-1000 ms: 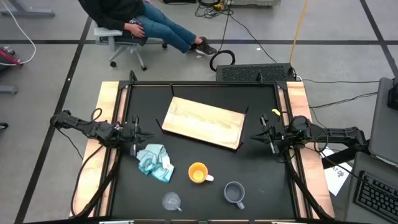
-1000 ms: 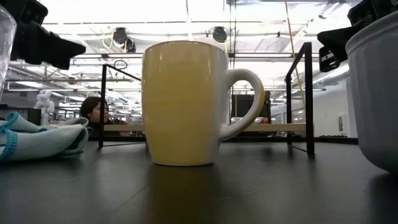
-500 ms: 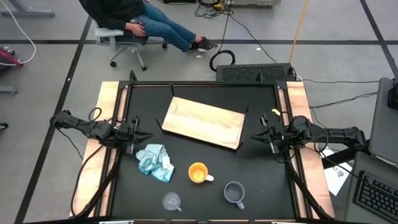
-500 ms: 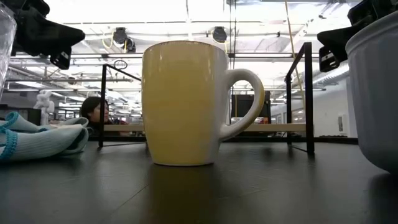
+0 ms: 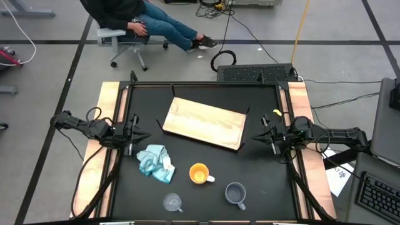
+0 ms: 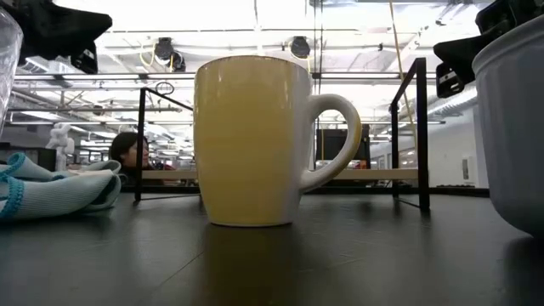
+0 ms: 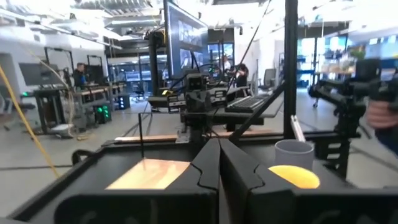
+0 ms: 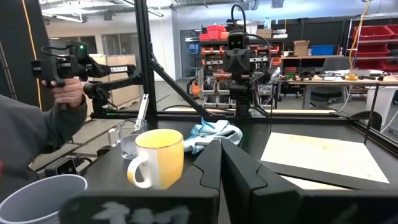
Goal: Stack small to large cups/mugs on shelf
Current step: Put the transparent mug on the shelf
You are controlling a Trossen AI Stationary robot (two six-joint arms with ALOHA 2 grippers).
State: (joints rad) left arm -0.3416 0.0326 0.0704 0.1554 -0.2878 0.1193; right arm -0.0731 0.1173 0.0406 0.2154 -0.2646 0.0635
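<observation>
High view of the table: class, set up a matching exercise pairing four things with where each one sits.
Things:
1. glass cup
2. orange mug
3. wooden board
4. blue cloth

Places:
A. far half of the table, tilted
B. near edge, left of the grey-blue mug
C. middle, right of the cloth
D. beside the left hand

Pairs: 1-B, 2-C, 3-A, 4-D

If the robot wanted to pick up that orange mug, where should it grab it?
Probably by the rim, coming straight down. The orange mug stands upright with its open mouth up, so one finger could go inside and one outside the wall. Its white handle sticks out toward the grey-blue mug, so pinching the wall on the side away from the handle looks clearest. The blue cloth lies apart.
</observation>
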